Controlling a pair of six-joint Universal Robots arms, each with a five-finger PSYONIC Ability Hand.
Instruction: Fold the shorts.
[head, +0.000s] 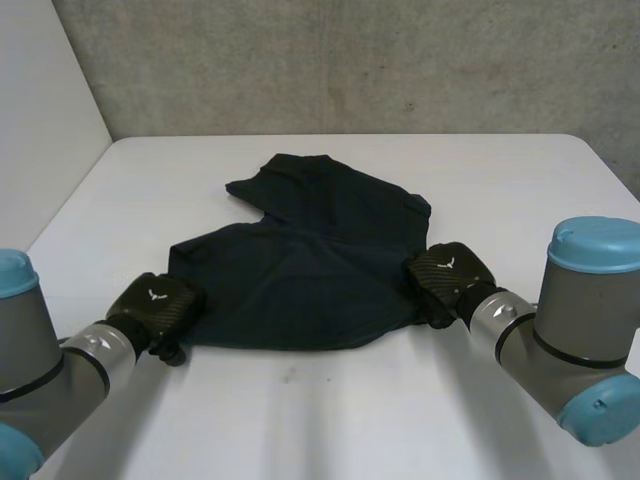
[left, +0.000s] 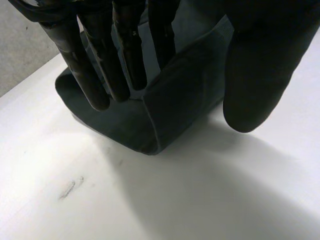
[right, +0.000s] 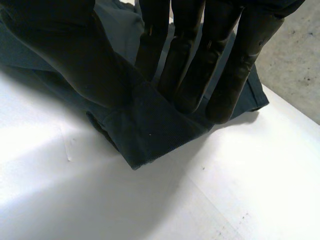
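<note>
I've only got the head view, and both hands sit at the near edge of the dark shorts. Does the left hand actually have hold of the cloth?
Observer: No. The left hand has a near corner of the shorts loose between its straight fingers and its thumb.
Operator: And the right hand?
Observer: The right hand pinches the other near corner, thumb on one side and fingers on the other.
Operator: Are those corners off the table?
Observer: Both are slightly raised, with shadow on the white table under them.
</note>
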